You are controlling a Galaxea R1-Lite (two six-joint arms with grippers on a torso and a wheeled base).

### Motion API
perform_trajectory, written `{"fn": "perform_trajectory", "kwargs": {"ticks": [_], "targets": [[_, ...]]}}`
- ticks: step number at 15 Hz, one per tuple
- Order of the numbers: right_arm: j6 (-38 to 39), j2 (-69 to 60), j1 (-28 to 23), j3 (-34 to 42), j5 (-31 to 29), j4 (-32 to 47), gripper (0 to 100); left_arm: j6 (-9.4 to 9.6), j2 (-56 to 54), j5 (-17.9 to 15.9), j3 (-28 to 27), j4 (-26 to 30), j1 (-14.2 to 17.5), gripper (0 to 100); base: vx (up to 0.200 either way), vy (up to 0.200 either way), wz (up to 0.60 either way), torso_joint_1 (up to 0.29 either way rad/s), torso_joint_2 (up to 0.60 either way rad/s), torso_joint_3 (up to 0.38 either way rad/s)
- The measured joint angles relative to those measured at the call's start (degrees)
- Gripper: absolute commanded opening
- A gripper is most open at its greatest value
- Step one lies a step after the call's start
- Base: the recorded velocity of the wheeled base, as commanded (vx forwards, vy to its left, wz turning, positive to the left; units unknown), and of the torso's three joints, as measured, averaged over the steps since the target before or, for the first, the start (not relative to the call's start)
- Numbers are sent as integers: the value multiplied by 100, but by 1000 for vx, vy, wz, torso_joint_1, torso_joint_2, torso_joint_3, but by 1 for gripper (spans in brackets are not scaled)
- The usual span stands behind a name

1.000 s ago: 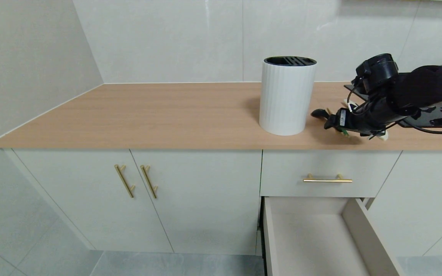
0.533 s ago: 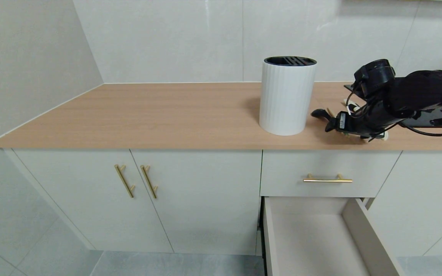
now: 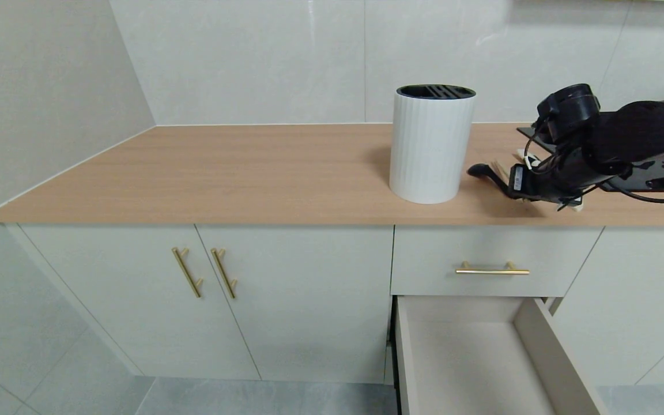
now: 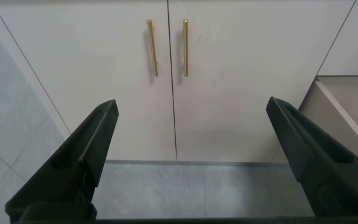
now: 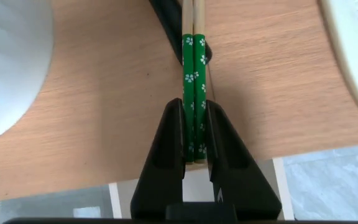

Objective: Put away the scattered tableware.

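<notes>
My right gripper (image 5: 195, 111) is shut on a pair of wooden chopsticks (image 5: 194, 68) with green flowered ends, held low over the wooden counter (image 3: 251, 173). In the head view the right gripper (image 3: 519, 185) sits just right of the white ribbed utensil holder (image 3: 431, 147), and the chopsticks (image 3: 499, 168) point toward it. A black utensil (image 3: 480, 170) lies under the chopsticks' far ends. My left gripper (image 4: 191, 155) hangs open with nothing in it, low in front of the cabinet doors (image 4: 166, 93).
A white plate rim (image 5: 353, 56) lies beside the chopsticks. A black cooktop (image 3: 655, 178) sits at the counter's right end. The lower drawer (image 3: 545, 346) below the holder stands pulled out. A shut drawer with a gold handle (image 3: 491, 270) is above it.
The right wrist dipped toward the counter, then rose slightly. The chopsticks' wooden ends now show beside the black utensil. The holder has not moved.
</notes>
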Motion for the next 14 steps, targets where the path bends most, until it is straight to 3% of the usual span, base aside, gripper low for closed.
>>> {"fn": "perform_trajectory", "kwargs": {"ticks": [3, 8, 12, 14], "targets": [[4, -535, -27, 311, 7, 21, 0, 0, 0, 0, 2, 0, 0, 100, 0, 0, 0, 0, 0, 0], [-30, -2082, 151, 1825, 295, -6, 0, 0, 0, 2, 2, 0, 0, 100, 0, 0, 0, 0, 0, 0], [-243, -3641, 289, 3181, 1758, 22, 0, 2, 0, 2, 2, 0, 0, 100, 0, 0, 0, 0, 0, 0], [-356, -4248, 317, 3702, 2092, 312, 0, 0, 0, 0, 2, 0, 0, 100, 0, 0, 0, 0, 0, 0]]}}
